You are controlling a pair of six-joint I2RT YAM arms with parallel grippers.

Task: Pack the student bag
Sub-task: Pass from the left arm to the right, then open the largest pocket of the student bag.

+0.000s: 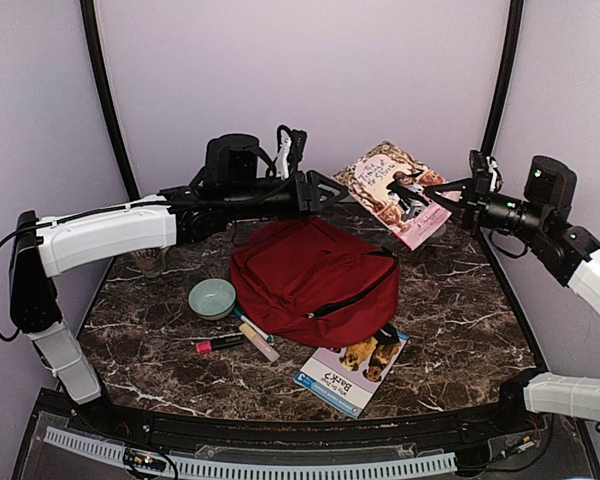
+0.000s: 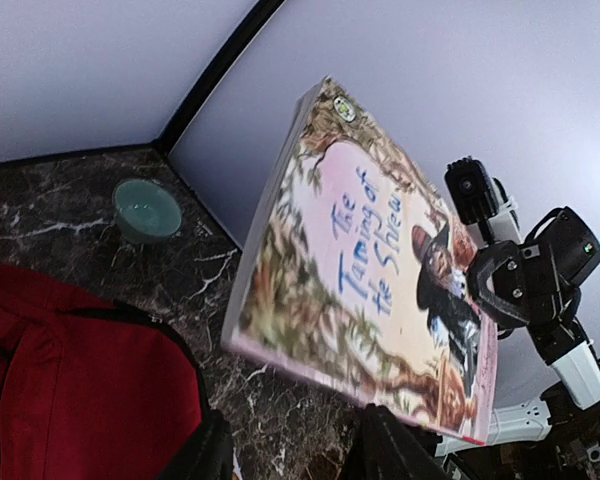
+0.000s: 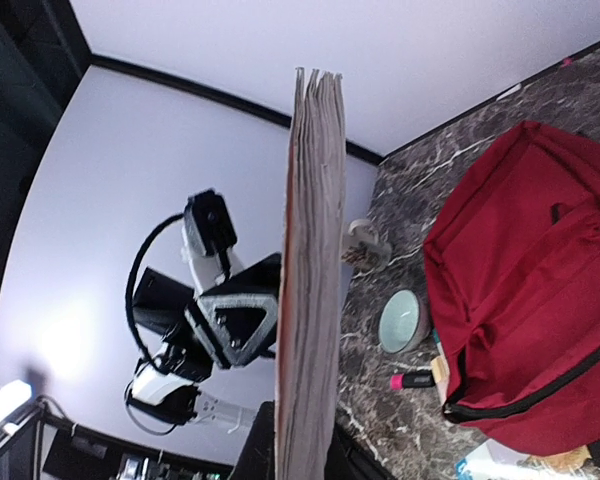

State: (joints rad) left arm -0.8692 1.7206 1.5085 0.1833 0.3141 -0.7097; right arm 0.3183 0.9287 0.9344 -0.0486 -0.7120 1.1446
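Barely visible at bottom edge, right gripper [image 3: 300, 452] clamps upright book [image 3: 310, 250].

left arm [image 1: 110, 235]: raised, extended rightward toward centre | left gripper [image 1: 338, 190]: roughly level, jaws parted, holding nothing | right arm [image 1: 580, 262]: forearm angled up and inward | right gripper [image 1: 440, 192]: jaws clamped on paperback book [image 1: 385, 178], facing left gripper

Robot test booth, plain pale walls [image 1: 310, 70], black corner posts [image 1: 107, 100], dark marble-look tabletop [image 1: 460, 320], two mounted arms [image 1: 100, 235]

Soft even light, crisp focus
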